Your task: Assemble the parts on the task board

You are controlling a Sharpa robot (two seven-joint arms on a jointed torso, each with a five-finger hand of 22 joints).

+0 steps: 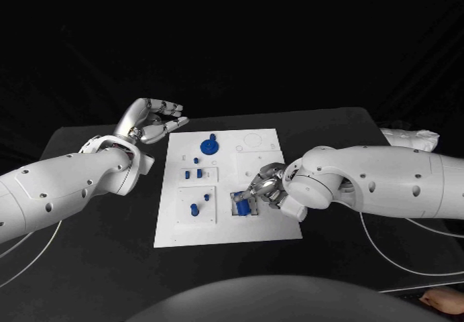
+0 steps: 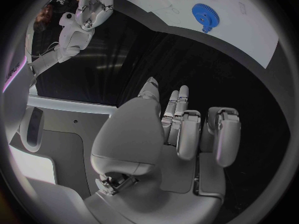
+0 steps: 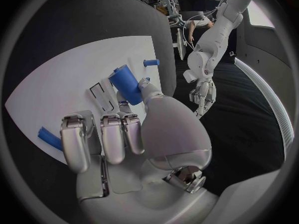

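Right wrist view: short blue cylinder (image 3: 127, 83), tilted, pinched in right hand (image 3: 124, 139); left hand (image 1: 153, 121) empty, fingers apart.

Evenly lit from above against dark surroundings; sharp in the middle, strongly bent toward wrist-picture edges.

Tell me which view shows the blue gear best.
The left wrist view: the blue gear is seen with its teeth plain, unblocked on the white board. The head view shows it small, at the board's far end. The right wrist view gives no clear sight of it.
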